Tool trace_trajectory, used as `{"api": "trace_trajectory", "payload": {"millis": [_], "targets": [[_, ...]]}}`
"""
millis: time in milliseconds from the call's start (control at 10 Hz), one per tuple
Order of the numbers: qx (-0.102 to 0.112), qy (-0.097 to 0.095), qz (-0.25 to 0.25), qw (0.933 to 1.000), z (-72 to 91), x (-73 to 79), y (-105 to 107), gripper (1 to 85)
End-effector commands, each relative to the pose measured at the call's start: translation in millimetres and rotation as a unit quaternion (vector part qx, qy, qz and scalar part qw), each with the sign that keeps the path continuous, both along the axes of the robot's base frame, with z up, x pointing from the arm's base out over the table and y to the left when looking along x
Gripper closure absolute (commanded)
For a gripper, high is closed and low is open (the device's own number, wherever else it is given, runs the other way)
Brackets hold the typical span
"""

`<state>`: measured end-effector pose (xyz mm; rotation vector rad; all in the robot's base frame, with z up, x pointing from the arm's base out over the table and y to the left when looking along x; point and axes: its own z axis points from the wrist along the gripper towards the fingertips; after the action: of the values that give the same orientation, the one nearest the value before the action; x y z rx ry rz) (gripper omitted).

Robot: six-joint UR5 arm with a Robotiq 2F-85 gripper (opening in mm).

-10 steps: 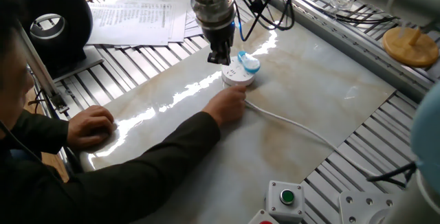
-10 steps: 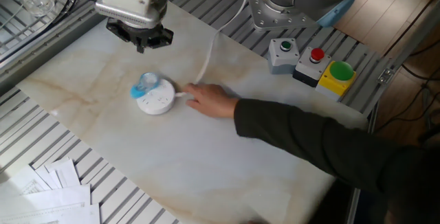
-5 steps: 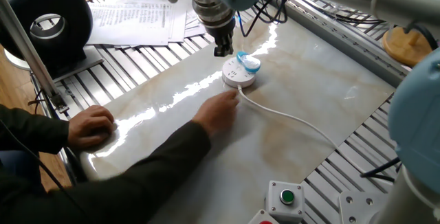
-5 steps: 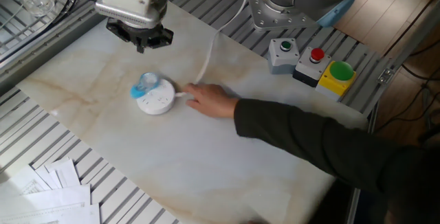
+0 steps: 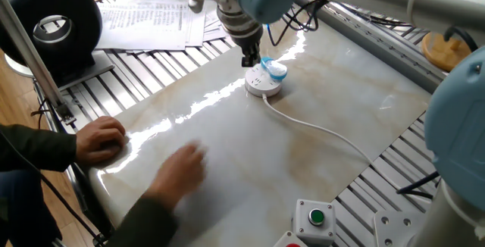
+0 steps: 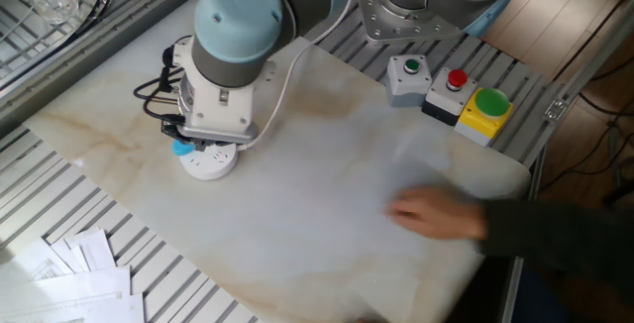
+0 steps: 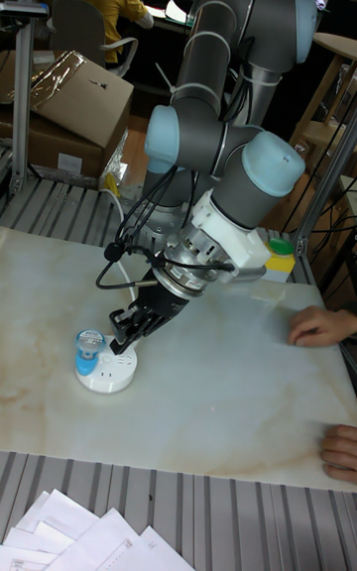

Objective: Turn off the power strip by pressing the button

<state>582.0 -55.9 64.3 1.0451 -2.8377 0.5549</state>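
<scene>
The power strip is a small round white puck on the marble board, with a long white cord trailing to the right. Its button is a small round white one in the middle of the puck's top, also seen as button in the tall view. My gripper points down just behind the puck. In the tall view the gripper hovers right over the power strip, beside the light-blue object on it. In the other fixed view my wrist covers only part of the power strip. No view shows the fingertip gap.
A person's blurred hand is near the board's front and another hand rests at its left corner. A grey box with a green button, a red-button box and a yellow box stand at one edge. Papers lie behind.
The person's hand has let go of the puck and pulled back toward the board's front. My gripper has moved in closer over the puck.
</scene>
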Motion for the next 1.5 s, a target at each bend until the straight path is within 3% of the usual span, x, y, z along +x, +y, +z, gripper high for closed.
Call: {"api": "trace_trajectory", "payload": {"millis": [0,500,1400], "targets": [[-0.007,-0.003,0.007,0.9999,-11.5,-4.4,-3.4,84.7],[-0.012,-0.005,0.019,0.9997,-15.4,-2.8,-11.2,84.7],[-0.017,-0.004,0.036,0.9992,-30.8,-15.3,-15.7,84.7]]}}
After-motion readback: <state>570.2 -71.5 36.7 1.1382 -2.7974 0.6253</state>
